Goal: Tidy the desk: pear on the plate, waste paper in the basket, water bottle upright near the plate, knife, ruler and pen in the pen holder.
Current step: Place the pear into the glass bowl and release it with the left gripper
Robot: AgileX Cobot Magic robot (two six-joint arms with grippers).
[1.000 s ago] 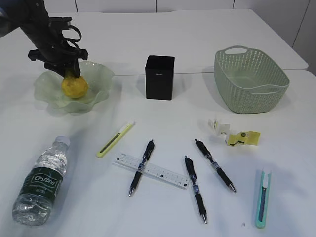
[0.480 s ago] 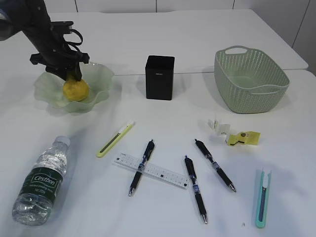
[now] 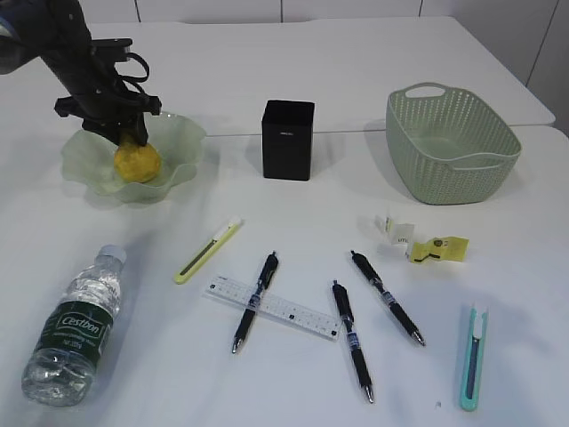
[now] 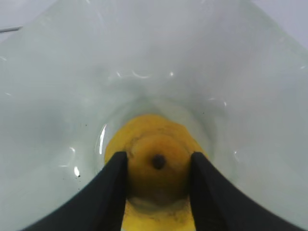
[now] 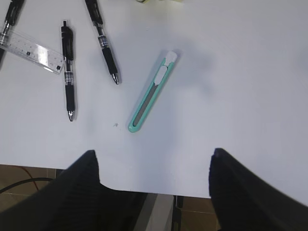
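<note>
The yellow pear (image 3: 136, 163) rests in the pale green plate (image 3: 182, 133) at the far left. My left gripper (image 3: 124, 135) stands over it, its fingers shut on the pear's top (image 4: 159, 144) inside the plate (image 4: 144, 57). My right gripper (image 5: 154, 159) is open and empty over the table's front edge, above a teal knife (image 5: 151, 98); it is out of the exterior view. A water bottle (image 3: 76, 325) lies on its side at the front left. A yellow-green knife (image 3: 207, 251), a clear ruler (image 3: 284, 309) and three black pens (image 3: 351, 338) lie in the middle.
The black pen holder (image 3: 287, 140) stands behind the middle. A green woven basket (image 3: 453, 142) stands at the back right. Crumpled waste paper (image 3: 418, 240) lies in front of it. The teal knife (image 3: 473, 356) lies at the front right. One pen (image 3: 253, 301) crosses the ruler.
The pear has sunk a little lower into the plate and come to rest. My left gripper stays over it. Nothing else has moved.
</note>
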